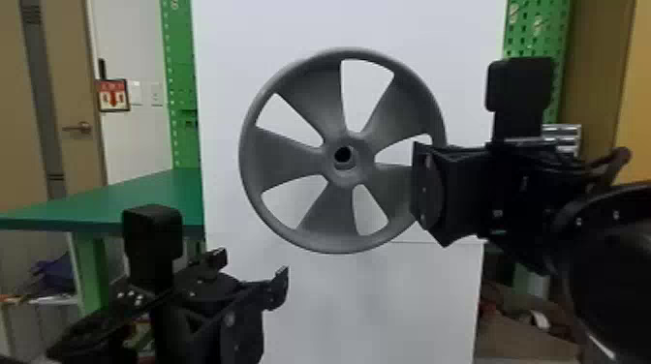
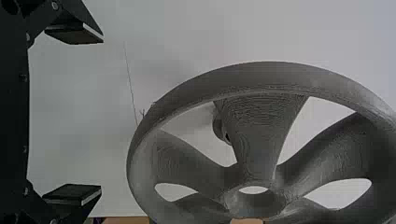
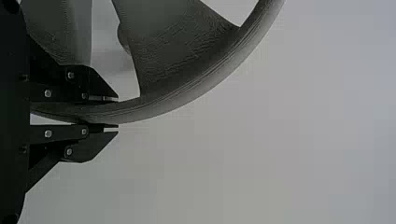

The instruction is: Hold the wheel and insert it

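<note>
Stub (image 2: 218,127) behind wheel (image 2: 266,77) — left wrist view

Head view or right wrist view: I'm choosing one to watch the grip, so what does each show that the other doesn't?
The head view adds the hub, the left gripper with jaws apart, and the green table. The right wrist view adds a round stub behind the wheel and a clear look between the jaws. Both show the right gripper at the wheel's rim.
</note>
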Robot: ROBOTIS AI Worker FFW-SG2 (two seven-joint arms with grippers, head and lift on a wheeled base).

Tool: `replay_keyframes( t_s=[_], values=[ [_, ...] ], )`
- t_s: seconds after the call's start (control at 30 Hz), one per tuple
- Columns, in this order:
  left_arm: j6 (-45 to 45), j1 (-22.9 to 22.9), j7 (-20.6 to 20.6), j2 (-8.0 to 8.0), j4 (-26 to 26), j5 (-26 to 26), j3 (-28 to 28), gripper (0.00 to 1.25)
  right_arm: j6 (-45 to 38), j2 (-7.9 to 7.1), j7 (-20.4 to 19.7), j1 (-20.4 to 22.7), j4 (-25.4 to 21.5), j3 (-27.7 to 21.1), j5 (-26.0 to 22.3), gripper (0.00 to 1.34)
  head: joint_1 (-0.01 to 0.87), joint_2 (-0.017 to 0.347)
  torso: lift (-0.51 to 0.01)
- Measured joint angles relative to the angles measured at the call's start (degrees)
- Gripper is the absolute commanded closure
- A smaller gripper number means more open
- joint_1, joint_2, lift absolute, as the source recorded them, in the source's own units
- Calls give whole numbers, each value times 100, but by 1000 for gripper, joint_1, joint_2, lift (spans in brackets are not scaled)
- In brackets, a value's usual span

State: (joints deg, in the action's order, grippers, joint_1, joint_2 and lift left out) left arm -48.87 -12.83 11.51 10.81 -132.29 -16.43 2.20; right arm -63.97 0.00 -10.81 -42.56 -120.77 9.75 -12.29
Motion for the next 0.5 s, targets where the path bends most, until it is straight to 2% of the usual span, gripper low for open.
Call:
replay_keyframes(
  t_s=[0.5],
  values=[
    [0, 9, 0, 8, 2, 9, 8, 145, -1, 0, 0, -135, 75, 46, -81, 1202, 179, 100, -493]
  ],
)
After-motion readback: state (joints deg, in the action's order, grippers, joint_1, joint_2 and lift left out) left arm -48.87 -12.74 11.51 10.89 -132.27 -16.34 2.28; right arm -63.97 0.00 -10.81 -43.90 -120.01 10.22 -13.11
